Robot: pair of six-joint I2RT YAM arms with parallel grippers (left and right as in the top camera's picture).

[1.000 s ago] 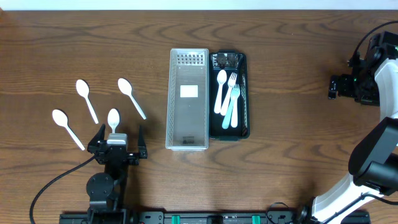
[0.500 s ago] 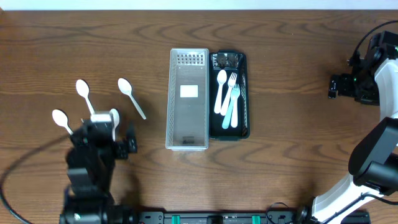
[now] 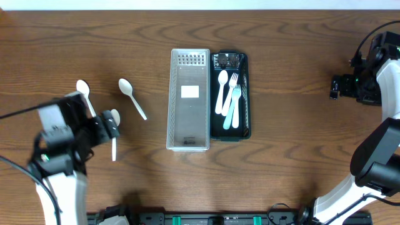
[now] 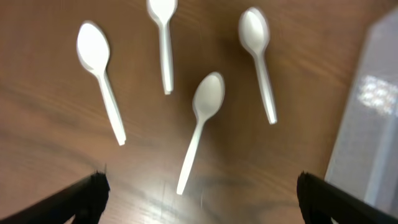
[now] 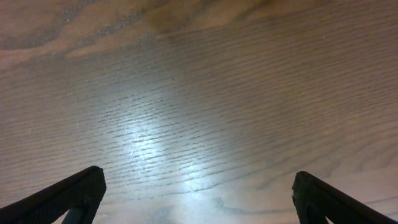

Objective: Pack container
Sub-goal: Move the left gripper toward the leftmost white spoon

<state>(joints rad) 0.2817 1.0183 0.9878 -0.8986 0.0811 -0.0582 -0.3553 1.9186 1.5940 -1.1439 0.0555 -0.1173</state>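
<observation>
Four white plastic spoons lie on the wood table in the left wrist view: one at the left (image 4: 93, 48), one at the top (image 4: 161, 11), one in the middle (image 4: 208, 94) and one on the right (image 4: 254, 30). Overhead I see three of them (image 3: 82, 87) (image 3: 125, 86) (image 3: 114, 117); the arm hides the fourth. My left gripper (image 3: 81, 129) (image 4: 199, 205) is open, empty and raised above the spoons. A black tray (image 3: 246, 94) holds a white spoon (image 3: 222, 78) and forks (image 3: 234, 81). My right gripper (image 3: 340, 87) (image 5: 199, 205) is open and empty over bare table at the far right.
A clear plastic box (image 3: 189, 100) stands against the black tray's left side; its edge shows at the right of the left wrist view (image 4: 373, 112). Bare wood table lies between the spoons and the box, and right of the tray.
My left arm has lifted and swung left, away from the middle spoon, whose handle now lies uncovered. The spoons, tray and right arm have not moved.
</observation>
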